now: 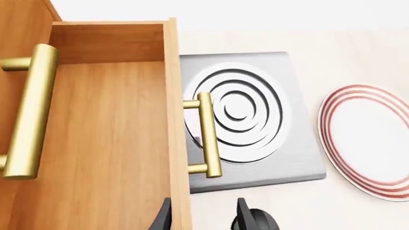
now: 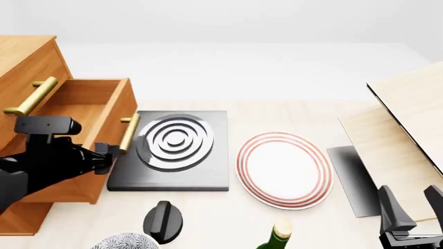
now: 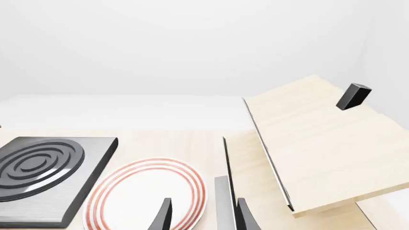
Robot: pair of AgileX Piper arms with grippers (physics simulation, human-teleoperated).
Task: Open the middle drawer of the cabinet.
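Observation:
The orange-brown cabinet [image 2: 28,57] stands at the table's left. Its middle drawer [image 2: 90,111] is pulled well out, and its wooden inside [image 1: 108,143] shows bare. The drawer's brass bar handle [image 2: 128,134] [image 1: 208,136] overhangs the hob. My left gripper [image 2: 109,151] [image 1: 203,218] is open just short of that handle's near end. One finger is on each side of the drawer's front panel, and neither touches the bar. The top drawer's handle [image 2: 31,96] is on a closed front. My right gripper [image 2: 410,207] [image 3: 203,215] is open and holds nothing at the front right.
A dark hob plate with concentric rings [image 2: 173,140] lies next to the drawer. A red-ringed white plate [image 2: 284,168] lies beside it. Pale wood panels [image 2: 408,119] tilt at the right. A black knob [image 2: 163,220], a green bottle [image 2: 277,236] and a patterned bowl [image 2: 124,243] line the front edge.

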